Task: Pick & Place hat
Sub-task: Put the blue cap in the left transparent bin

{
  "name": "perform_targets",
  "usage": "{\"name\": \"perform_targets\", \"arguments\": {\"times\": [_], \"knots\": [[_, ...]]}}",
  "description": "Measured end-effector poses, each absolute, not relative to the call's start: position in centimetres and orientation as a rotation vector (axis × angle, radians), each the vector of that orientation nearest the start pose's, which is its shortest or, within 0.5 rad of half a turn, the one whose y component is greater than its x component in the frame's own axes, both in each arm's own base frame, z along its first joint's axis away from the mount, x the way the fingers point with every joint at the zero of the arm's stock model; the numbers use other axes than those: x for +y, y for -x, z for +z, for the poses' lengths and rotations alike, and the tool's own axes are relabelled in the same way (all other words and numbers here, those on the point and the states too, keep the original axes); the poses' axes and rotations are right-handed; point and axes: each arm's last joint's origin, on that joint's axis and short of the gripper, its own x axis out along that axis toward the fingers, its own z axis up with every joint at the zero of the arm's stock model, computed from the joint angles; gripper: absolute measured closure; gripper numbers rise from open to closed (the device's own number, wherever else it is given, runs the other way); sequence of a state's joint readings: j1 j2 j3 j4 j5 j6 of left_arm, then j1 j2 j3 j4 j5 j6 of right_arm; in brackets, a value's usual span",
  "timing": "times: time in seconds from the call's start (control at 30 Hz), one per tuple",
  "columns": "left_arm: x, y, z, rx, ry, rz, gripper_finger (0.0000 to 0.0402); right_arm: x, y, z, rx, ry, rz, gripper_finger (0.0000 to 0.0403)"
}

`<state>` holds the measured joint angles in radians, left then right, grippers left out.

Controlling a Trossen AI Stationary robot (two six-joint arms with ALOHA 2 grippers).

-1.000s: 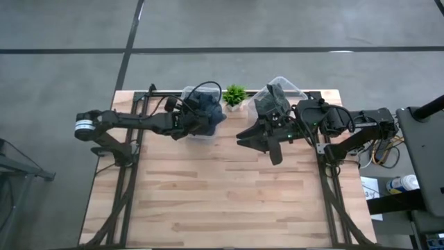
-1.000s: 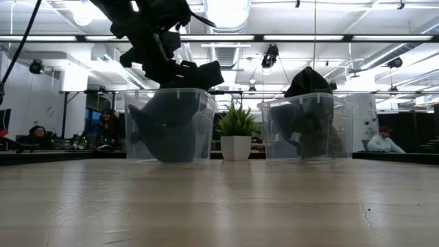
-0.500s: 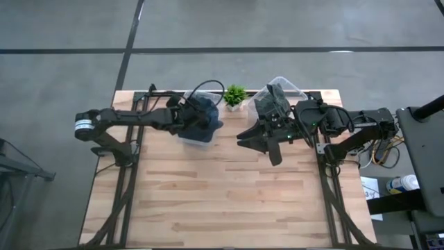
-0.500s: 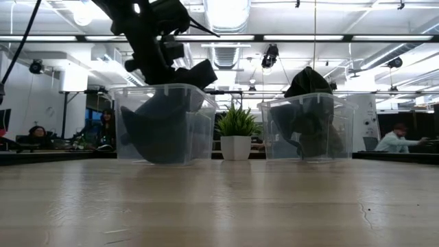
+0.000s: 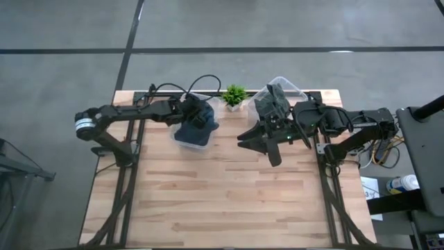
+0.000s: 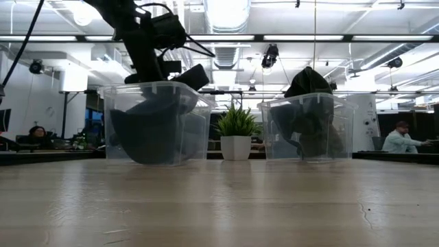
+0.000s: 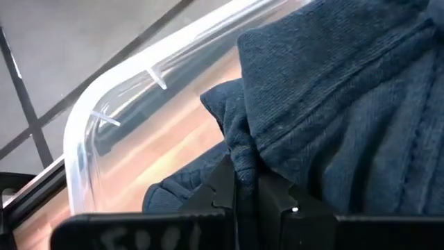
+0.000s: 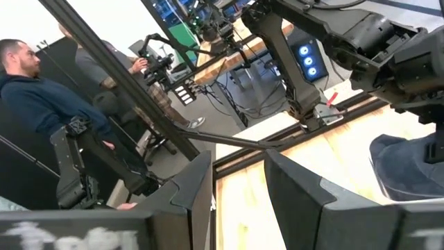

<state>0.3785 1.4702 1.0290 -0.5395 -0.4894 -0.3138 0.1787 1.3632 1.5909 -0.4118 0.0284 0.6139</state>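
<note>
Hat (image 7: 333, 104), dark blue cloth, lay in the clear left bin (image 5: 189, 132), its fold pinched tight in the left gripper's (image 7: 246, 184) jaws. Over the last second the bin slid toward the bench's (image 5: 222, 201) left and nearer its front, dragged along with the arm, away from the small plant (image 5: 234, 94). That suggested the hat had snagged rather than lifted free. The right gripper (image 8: 239, 177) hung with jaws apart beside the right bin (image 5: 277, 97).
</note>
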Motion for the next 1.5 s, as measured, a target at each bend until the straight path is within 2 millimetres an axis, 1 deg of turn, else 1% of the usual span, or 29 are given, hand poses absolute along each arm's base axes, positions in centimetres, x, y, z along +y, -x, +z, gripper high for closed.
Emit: {"name": "perform_targets", "arguments": {"times": [0.17,0.3,0.53,0.63,0.8,0.93,1.07,1.23,1.33,1.43,1.5], "knots": [[12.7,-26.5,23.4,0.899,0.228,0.956,0.0378,5.0,-28.1,45.8,0.223,-0.585,0.09,0.0275],[13.4,-26.6,22.5,0.93,0.283,0.935,0.0378,5.0,-28.1,45.8,0.222,-0.581,0.09,0.0275],[14.2,-26.9,20.9,0.957,0.373,0.969,0.0378,5.0,-28.1,45.8,0.222,-0.568,0.091,0.0275],[14.4,-26.9,20.5,0.967,0.439,0.941,0.0378,5.0,-28.1,45.8,0.222,-0.563,0.091,0.0275],[14.7,-26.9,20.1,0.96,0.525,0.944,0.0378,5.0,-28.2,45.7,0.223,-0.549,0.092,0.0275],[14.7,-26.8,20.1,0.953,0.561,0.942,0.0378,5.0,-28.2,45.7,0.224,-0.542,0.093,0.0275],[14.6,-26.7,20.3,0.947,0.577,0.932,0.0378,5.0,-28.2,45.7,0.225,-0.527,0.094,0.0275],[14.6,-27.0,22.1,0.91,0.581,0.888,0.037,5.0,-28.1,45.7,0.224,-0.515,0.096,0.0275],[14.6,-27.2,23.2,0.897,0.563,0.834,0.0348,5.0,-28.2,45.7,0.224,-0.506,0.097,0.0275],[14.6,-27.4,24.7,0.858,0.55,0.802,0.0318,5.0,-28.1,45.7,0.224,-0.497,0.098,0.0275],[14.6,-27.5,25.1,0.863,0.551,0.8,0.0295,5.0,-28.1,45.7,0.225,-0.497,0.098,0.0275]]}}
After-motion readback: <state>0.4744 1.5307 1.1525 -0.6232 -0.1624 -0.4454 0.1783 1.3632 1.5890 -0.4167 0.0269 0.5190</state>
